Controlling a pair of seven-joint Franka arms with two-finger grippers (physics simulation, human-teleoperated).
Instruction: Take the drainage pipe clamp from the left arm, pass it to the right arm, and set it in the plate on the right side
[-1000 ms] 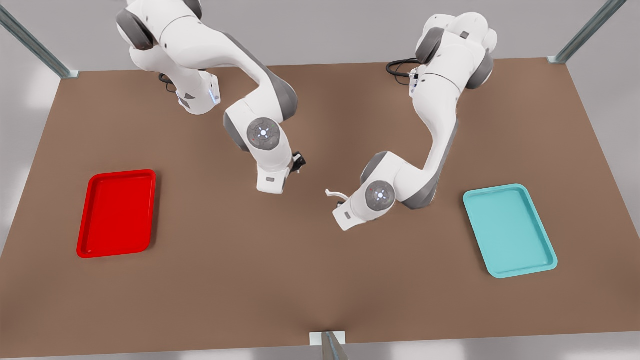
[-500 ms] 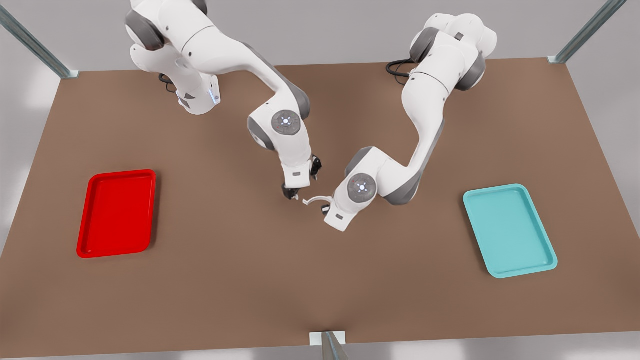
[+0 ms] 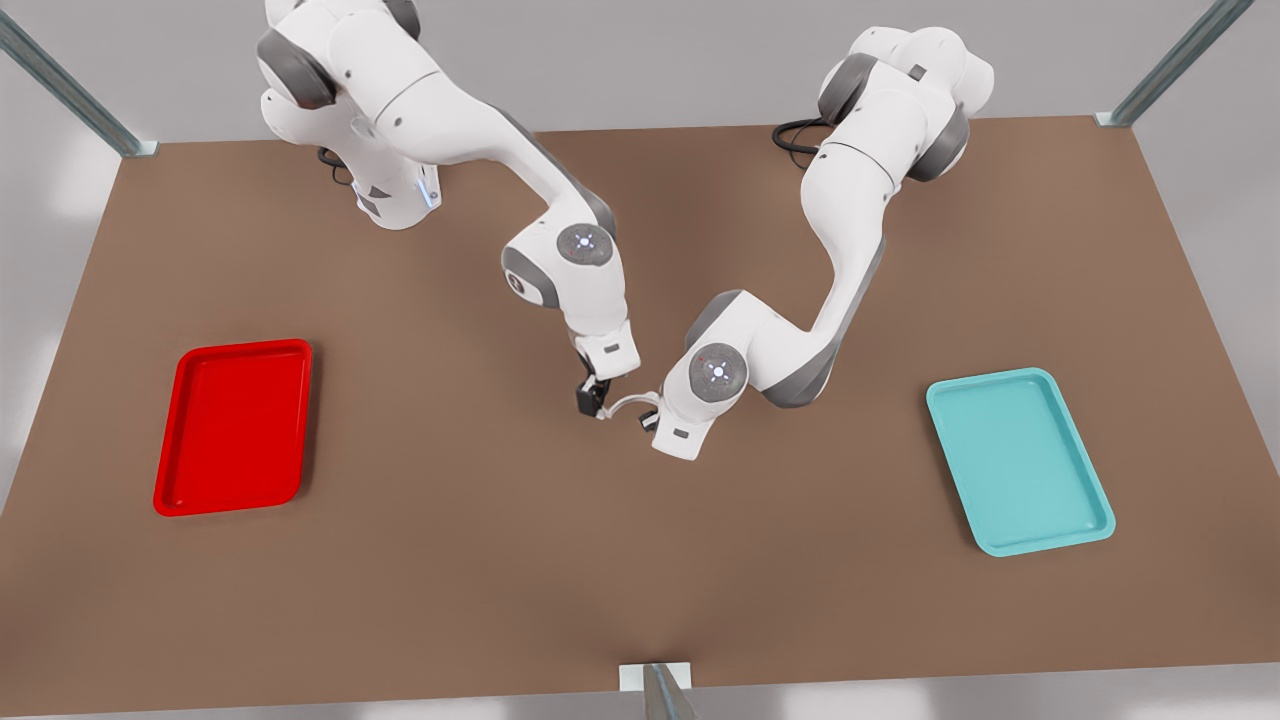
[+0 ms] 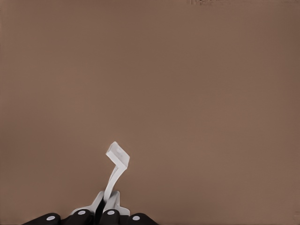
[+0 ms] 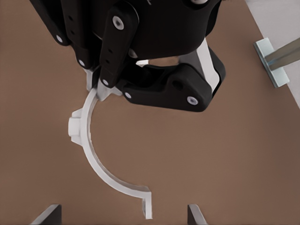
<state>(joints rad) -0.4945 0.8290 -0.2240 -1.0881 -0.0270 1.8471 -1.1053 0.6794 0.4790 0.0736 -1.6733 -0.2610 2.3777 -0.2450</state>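
The brown counter (image 3: 640,560) carries the red plate (image 3: 233,427) on the front view's left and a teal tray (image 3: 1020,459) on its right. Mid-counter, the left gripper (image 3: 648,415) has its fingers clenched on one tab of the drainage pipe clamp (image 5: 93,150). The right gripper (image 3: 592,396), fingers spread wide, straddles the free end. The clamp looks light, thin, stiff and probably slick; the free tab seems the best hold.

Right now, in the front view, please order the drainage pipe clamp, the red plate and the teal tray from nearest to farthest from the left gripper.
1. Drainage pipe clamp: held in the left gripper, at table centre.
2. Red plate: at the front view's left.
3. Teal tray: at the front view's right, farther.
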